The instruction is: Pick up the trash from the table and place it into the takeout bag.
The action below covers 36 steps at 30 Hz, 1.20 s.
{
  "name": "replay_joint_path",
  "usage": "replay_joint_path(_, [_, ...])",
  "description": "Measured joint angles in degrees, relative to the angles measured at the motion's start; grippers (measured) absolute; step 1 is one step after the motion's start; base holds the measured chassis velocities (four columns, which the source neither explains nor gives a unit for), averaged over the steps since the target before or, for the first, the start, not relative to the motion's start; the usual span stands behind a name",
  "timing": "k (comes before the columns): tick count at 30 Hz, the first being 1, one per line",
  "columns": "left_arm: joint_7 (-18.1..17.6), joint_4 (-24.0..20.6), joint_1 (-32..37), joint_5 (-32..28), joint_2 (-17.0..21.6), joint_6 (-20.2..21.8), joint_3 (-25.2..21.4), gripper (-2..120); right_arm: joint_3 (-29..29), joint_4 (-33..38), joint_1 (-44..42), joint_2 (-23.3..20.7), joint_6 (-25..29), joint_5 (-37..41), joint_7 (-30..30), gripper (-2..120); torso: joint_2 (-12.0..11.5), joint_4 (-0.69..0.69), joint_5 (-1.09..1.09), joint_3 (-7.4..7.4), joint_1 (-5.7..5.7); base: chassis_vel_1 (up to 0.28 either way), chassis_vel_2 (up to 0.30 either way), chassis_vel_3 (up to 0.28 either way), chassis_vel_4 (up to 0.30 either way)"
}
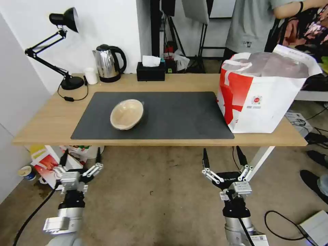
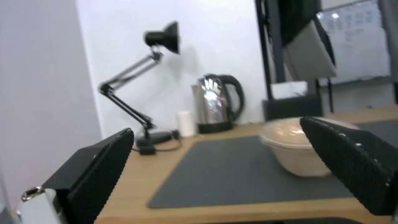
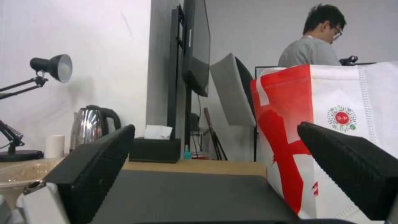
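Observation:
A tan paper bowl (image 1: 126, 114), the trash in sight, lies tilted on the dark grey mat (image 1: 177, 112) left of the table's (image 1: 51, 116) middle. The takeout bag (image 1: 259, 92), white with a red side panel, stands open-topped at the table's right end. Both grippers hang below and in front of the table's near edge, fingers pointing up. My left gripper (image 1: 81, 156) is open and holds nothing, below the mat's left corner. My right gripper (image 1: 222, 153) is open too, below the bag's left side. From the left wrist, the bowl (image 2: 286, 146) appears past the open fingers (image 2: 104, 168). The right wrist faces the bag (image 3: 331, 102).
A black desk lamp (image 1: 65, 44), a steel kettle (image 1: 107, 63), a small white cup (image 1: 91, 75) and a black tissue box (image 1: 150, 71) line the table's far edge. A person stands behind the bag. Boxes and a cup sit on the floor under the table's left end; cables lie at the right.

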Motion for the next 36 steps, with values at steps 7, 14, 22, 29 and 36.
replay_joint_path(7, [1.74,0.20,-0.20,-2.24,-0.45,-3.98,-2.92,100,0.01,0.00,0.00,0.00,0.00,0.00,0.01,100,0.00,-0.02,-0.01,0.00,0.00,0.000,0.000,0.000,0.000])
replay_joint_path(14, [4.08,-0.65,-0.14,-5.24,-0.87,-8.21,-6.48,100,0.00,0.00,0.00,0.00,0.00,0.00,0.00,100,0.00,0.01,0.00,0.00,0.00,0.000,0.000,0.000,0.000])
replay_joint_path(22, [5.29,-1.76,-0.47,-6.19,-0.61,-8.84,-8.95,100,0.01,0.00,-0.01,-0.01,0.00,0.00,0.00,100,0.00,0.00,0.00,0.00,-0.01,0.000,0.000,0.000,0.000])
replay_joint_path(29, [13.01,-8.29,-2.87,-10.19,1.50,-10.47,-15.89,100,-0.01,0.00,0.00,0.00,0.00,0.00,-0.01,100,0.00,0.06,0.08,0.00,-0.01,0.000,0.000,0.000,0.000])
replay_joint_path(36, [15.67,-8.93,-7.64,-3.00,2.87,-9.53,-13.26,100,0.00,0.00,0.00,0.00,0.01,0.00,-0.01,100,0.00,-0.01,0.00,0.00,0.00,0.000,0.000,0.000,0.000])
